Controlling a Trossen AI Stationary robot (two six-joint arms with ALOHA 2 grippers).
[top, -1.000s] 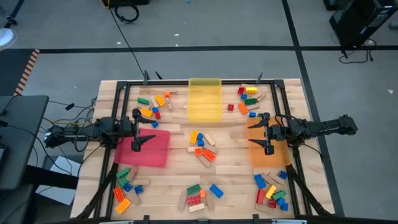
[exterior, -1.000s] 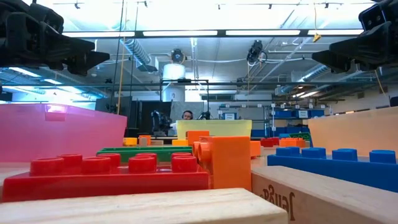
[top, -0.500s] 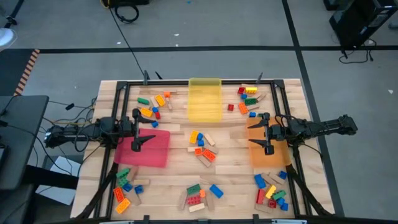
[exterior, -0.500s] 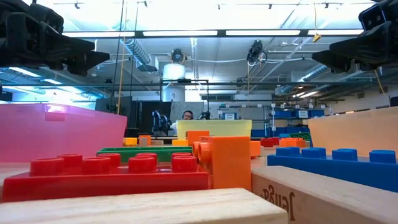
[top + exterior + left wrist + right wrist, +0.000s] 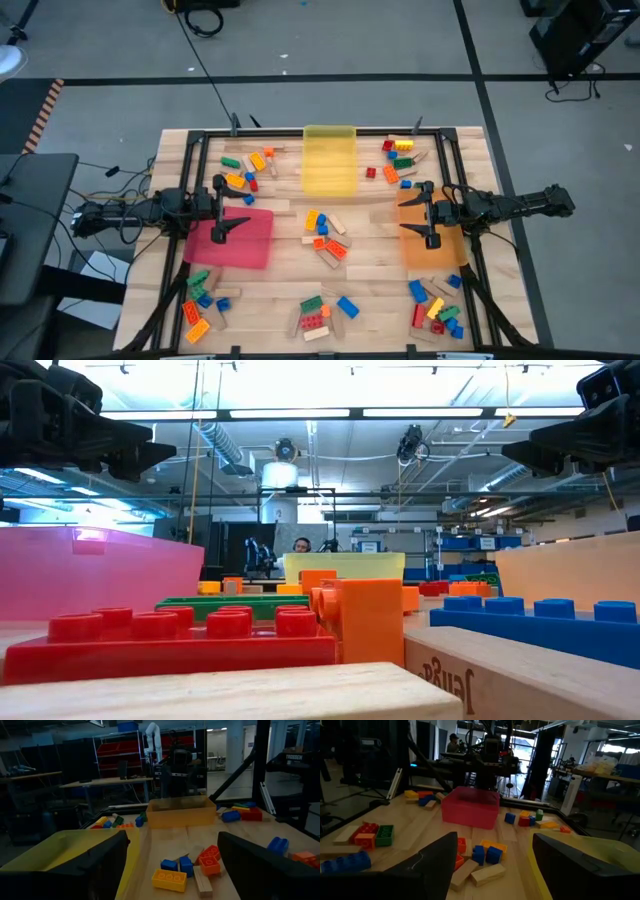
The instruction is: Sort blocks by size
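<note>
The blocks lie in loose heaps on the wooden table: studded bricks and tan wooden blocks at the centre [image 5: 325,236], far left [image 5: 246,165], far right [image 5: 397,156], near left [image 5: 201,299], near middle [image 5: 321,314] and near right [image 5: 437,305]. My left gripper [image 5: 224,208] hangs open over the red tray [image 5: 250,245], level and pointing toward the table's right. My right gripper [image 5: 422,212] hangs open over the orange tray [image 5: 440,250], pointing toward the table's left. The centre heap [image 5: 186,869] shows between my left fingers and the same heap [image 5: 481,854] between my right fingers; nothing is held.
A yellow tray [image 5: 329,160] stands at the far middle. A dark frame [image 5: 200,150] runs round the table's edges. In the low view a red brick [image 5: 190,636], an orange brick [image 5: 366,620], a blue brick [image 5: 540,624] and a wooden block [image 5: 250,696] lie close to the near edge.
</note>
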